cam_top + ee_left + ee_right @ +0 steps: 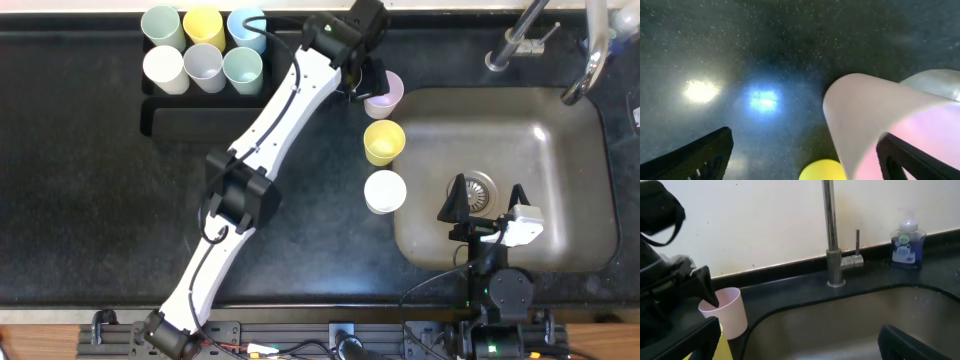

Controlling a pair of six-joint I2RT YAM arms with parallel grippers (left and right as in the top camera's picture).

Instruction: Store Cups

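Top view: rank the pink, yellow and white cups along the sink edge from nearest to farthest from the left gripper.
1. Pink cup, right at the left gripper.
2. Yellow cup, middle of the row.
3. White cup, far end of the row.

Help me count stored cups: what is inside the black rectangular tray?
Six upright plastic cups stand in the black rectangular tray: pale green cup, yellow cup, blue cup, white cup, grey cup, mint cup. The floor beneath them is covered.
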